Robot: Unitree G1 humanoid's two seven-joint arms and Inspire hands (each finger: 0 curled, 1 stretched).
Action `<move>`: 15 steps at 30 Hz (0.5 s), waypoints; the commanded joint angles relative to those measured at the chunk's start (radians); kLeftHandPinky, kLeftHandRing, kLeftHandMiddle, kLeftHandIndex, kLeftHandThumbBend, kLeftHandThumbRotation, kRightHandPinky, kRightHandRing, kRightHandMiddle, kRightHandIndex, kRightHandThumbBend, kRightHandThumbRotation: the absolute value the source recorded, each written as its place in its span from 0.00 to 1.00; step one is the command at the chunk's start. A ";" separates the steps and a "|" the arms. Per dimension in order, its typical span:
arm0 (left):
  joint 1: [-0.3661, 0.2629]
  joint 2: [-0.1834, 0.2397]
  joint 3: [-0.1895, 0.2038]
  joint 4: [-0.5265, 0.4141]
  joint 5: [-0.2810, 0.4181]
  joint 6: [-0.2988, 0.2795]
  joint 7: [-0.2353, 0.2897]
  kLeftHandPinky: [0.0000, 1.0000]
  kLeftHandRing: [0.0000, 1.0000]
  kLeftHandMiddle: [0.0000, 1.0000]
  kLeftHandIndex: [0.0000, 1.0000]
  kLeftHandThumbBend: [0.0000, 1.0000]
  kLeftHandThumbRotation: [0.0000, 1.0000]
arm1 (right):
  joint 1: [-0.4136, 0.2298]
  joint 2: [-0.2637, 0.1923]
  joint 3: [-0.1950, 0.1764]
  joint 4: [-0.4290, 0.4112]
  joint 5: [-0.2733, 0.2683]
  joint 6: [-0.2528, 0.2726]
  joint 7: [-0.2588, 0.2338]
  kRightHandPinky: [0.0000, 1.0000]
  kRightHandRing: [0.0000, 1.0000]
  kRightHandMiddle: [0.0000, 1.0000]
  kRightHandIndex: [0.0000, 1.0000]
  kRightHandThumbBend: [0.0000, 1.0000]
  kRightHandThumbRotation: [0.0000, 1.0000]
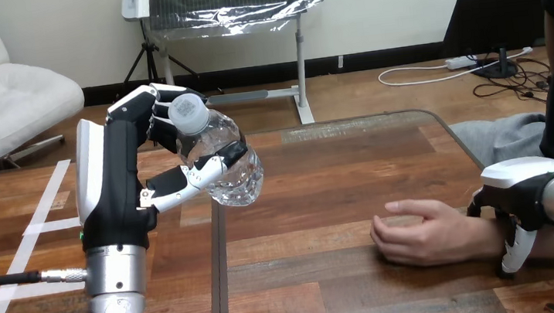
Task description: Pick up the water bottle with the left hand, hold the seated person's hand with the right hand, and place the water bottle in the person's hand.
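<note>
- Left hand (124,172) clenched round the clear water bottle (239,182), held tilted, cap up, above the table (340,196); cap print too small to read.
- Right hand (522,189) is open over the person's wrist (492,241); the person's hand (422,234) rests on the table.

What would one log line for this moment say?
left hand: grips bottle, raised off table | right hand: open over person's wrist | person's hand: on table, empty | handover: not yet done
</note>
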 commanded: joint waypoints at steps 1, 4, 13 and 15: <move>-0.049 0.003 0.023 -0.052 -0.014 -0.012 0.002 0.39 0.40 0.44 0.53 0.56 0.00 | 0.010 0.032 0.013 0.007 0.023 -0.015 -0.026 0.35 0.47 0.60 0.70 0.66 0.02; -0.049 0.004 0.024 -0.051 -0.015 -0.013 -0.001 0.39 0.40 0.44 0.53 0.55 0.00 | 0.018 0.031 0.014 0.004 0.022 -0.017 -0.049 0.31 0.43 0.55 0.62 0.67 0.01; -0.049 0.001 0.025 -0.054 -0.001 -0.006 0.005 0.40 0.40 0.45 0.53 0.55 0.00 | 0.004 0.039 0.038 0.024 0.000 0.010 -0.040 0.30 0.44 0.54 0.52 0.64 0.00; -0.050 0.002 0.025 -0.052 -0.001 -0.009 0.005 0.40 0.40 0.45 0.53 0.55 0.00 | 0.002 0.040 0.043 0.031 -0.004 0.008 -0.042 0.31 0.45 0.55 0.52 0.63 0.00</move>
